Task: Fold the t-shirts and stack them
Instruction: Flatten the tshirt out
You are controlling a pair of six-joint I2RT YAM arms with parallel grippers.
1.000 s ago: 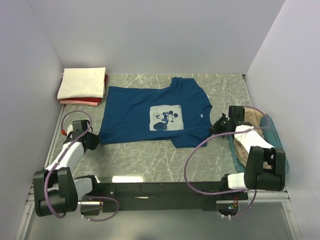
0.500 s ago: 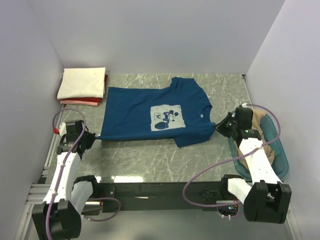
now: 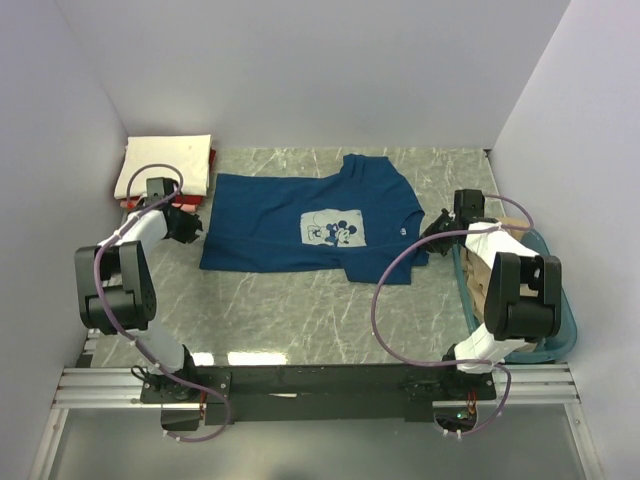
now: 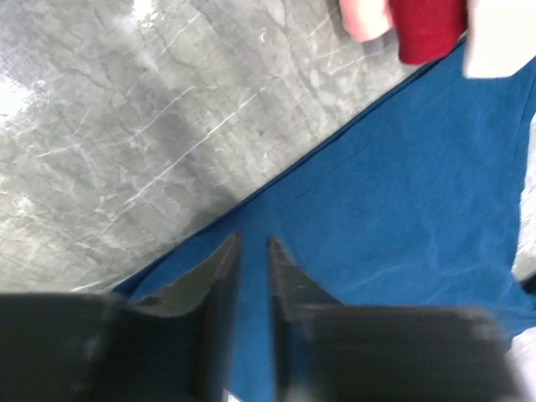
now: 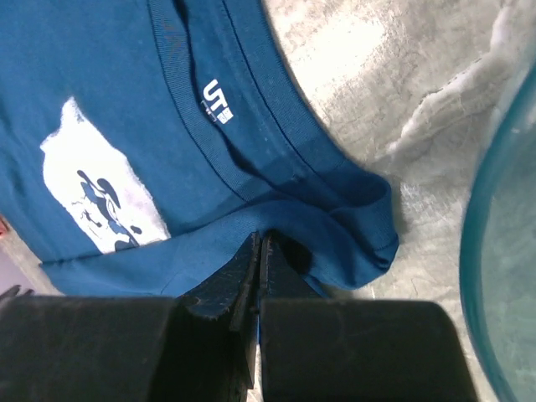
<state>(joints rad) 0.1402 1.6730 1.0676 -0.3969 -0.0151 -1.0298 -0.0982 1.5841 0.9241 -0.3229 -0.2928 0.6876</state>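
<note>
A dark blue t-shirt with a pale square cartoon print lies spread on the marble table. My left gripper is at its left edge; in the left wrist view its fingers stand almost together with blue cloth between them. My right gripper is at the shirt's right edge, shut on a fold of blue cloth near the collar label. A folded cream shirt lies on red and pink ones at the back left. A tan shirt lies in the tub.
A teal plastic tub stands at the right edge under my right arm; its rim shows in the right wrist view. White walls close in the left, back and right sides. The stack's red and pink ends lie just beyond the left gripper.
The left gripper moved from the shirt's near left corner away from me, up along its left edge; the right gripper moved only a little at the right edge. The shirt's near edge now lies farther back.
</note>
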